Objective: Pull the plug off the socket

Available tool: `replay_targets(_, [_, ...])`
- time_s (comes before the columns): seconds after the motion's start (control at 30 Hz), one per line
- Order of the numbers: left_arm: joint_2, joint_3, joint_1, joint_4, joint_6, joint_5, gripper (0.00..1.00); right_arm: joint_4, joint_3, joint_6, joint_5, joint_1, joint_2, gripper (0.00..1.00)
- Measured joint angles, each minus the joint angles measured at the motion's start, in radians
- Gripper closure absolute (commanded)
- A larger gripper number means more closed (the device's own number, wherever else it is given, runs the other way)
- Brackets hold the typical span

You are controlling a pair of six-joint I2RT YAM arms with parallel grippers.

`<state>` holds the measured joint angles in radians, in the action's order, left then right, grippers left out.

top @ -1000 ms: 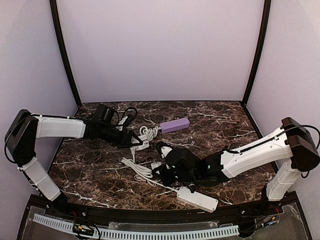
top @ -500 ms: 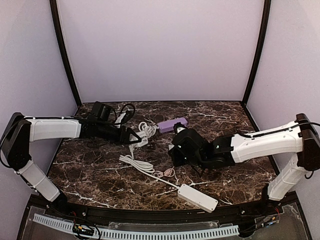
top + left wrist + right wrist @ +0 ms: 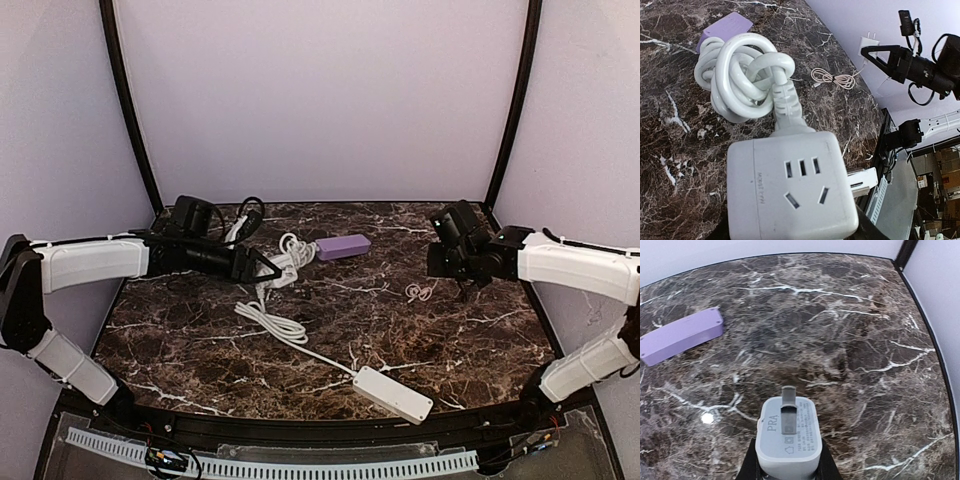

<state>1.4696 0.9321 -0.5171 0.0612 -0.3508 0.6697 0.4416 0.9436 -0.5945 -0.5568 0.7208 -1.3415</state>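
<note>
The socket, a white cube with outlet holes, fills the left wrist view, and my left gripper is shut on its sides at the table's back left. The plug is out of the cube, held in my right gripper. The cube's thick white cord is looped in a knot just beyond. My right gripper is far off at the right side, raised above the table. It is shut on a small white two-prong charger, which also shows as the charger in the left wrist view.
The cord runs forward to a long white power strip near the front edge. A purple box lies at the back centre. A thin coiled cable rests on the marble below the right gripper. Walls close in on both sides.
The right arm swung from the table's middle to the far right and rose, carrying the charger; the thin cable moved with it. The left gripper rose slightly with the cube.
</note>
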Motion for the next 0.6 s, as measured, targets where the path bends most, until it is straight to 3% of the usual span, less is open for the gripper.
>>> replay_targets(0.33, [-0.049, 0.01, 0.011, -0.008, -0.01, 0.053, 0.97, -0.023, -0.157, 0.044, 0.278, -0.366, 0.015, 1.0])
replay_targets(0.6, [-0.071, 0.01, 0.01, 0.008, 0.01, 0.029, 0.97, -0.076, -0.188, 0.058, 0.462, -0.494, -0.097, 0.99])
